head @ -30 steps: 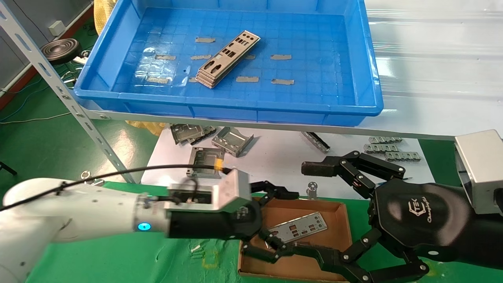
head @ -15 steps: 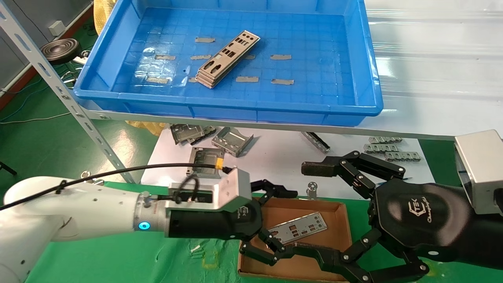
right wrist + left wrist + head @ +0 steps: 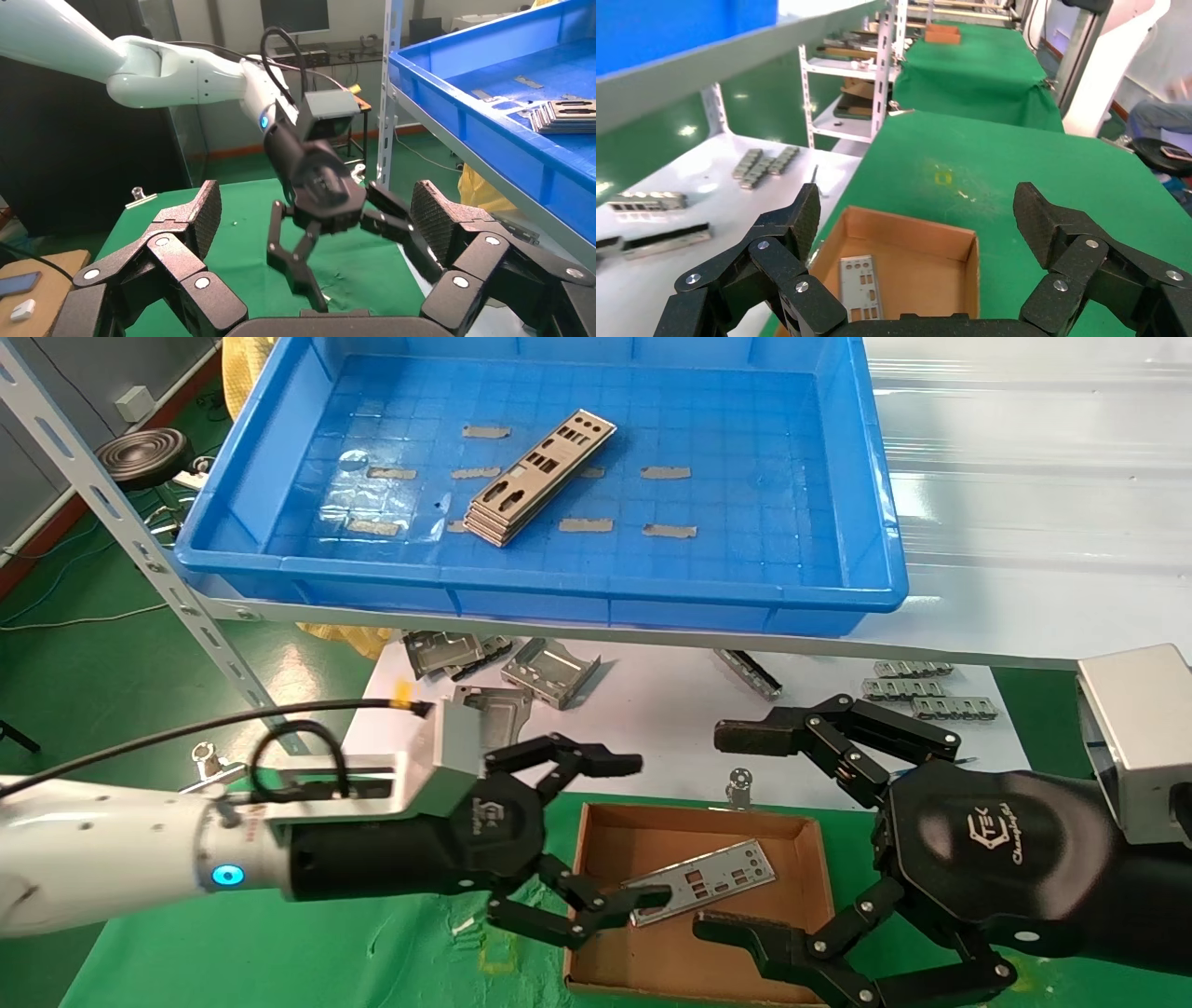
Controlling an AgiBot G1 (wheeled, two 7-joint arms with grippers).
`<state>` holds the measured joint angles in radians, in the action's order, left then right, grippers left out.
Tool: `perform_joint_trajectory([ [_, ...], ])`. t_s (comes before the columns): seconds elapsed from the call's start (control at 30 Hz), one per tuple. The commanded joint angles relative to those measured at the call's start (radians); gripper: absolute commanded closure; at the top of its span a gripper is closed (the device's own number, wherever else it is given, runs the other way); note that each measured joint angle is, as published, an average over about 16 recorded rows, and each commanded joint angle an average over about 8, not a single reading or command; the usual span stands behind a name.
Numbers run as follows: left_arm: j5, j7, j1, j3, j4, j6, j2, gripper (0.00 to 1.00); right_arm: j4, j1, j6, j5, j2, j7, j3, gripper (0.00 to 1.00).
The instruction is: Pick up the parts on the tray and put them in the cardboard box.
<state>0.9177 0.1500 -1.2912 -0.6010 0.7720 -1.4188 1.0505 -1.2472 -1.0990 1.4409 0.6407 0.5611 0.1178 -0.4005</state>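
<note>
A stack of silver plates (image 3: 538, 477) lies in the blue tray (image 3: 223, 495) on the upper shelf; the stack also shows in the right wrist view (image 3: 566, 114). One silver plate (image 3: 712, 878) lies flat in the cardboard box (image 3: 818, 859) on the green table, also seen in the left wrist view (image 3: 859, 285). My left gripper (image 3: 626, 831) is open and empty, just left of the box, one fingertip over the plate's end. My right gripper (image 3: 736, 831) is open and empty, at the box's right side.
Bent grey brackets (image 3: 549, 670) and slotted grey strips (image 3: 917, 687) lie on the white sheet under the shelf. A slanted metal shelf strut (image 3: 158, 570) stands at the left. The green table (image 3: 279, 943) spreads in front of the box.
My left gripper has risen and shifted a little to the left, leaving the plate lying in the cardboard box. The right arm has not moved.
</note>
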Motion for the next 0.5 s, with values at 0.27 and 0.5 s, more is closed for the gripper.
perform_joint_trajectory([
  [0.27,-0.039,-0.070,0.045,0.067,0.106,-0.016,-0.091,0.00,0.000,0.000,0.000,0.000,0.000,0.000,0.000,0.00],
  [0.5,-0.069,-0.124,0.080,0.118,0.188,-0.028,-0.161,0.00,0.000,0.000,0.000,0.000,0.000,0.000,0.000,0.00],
])
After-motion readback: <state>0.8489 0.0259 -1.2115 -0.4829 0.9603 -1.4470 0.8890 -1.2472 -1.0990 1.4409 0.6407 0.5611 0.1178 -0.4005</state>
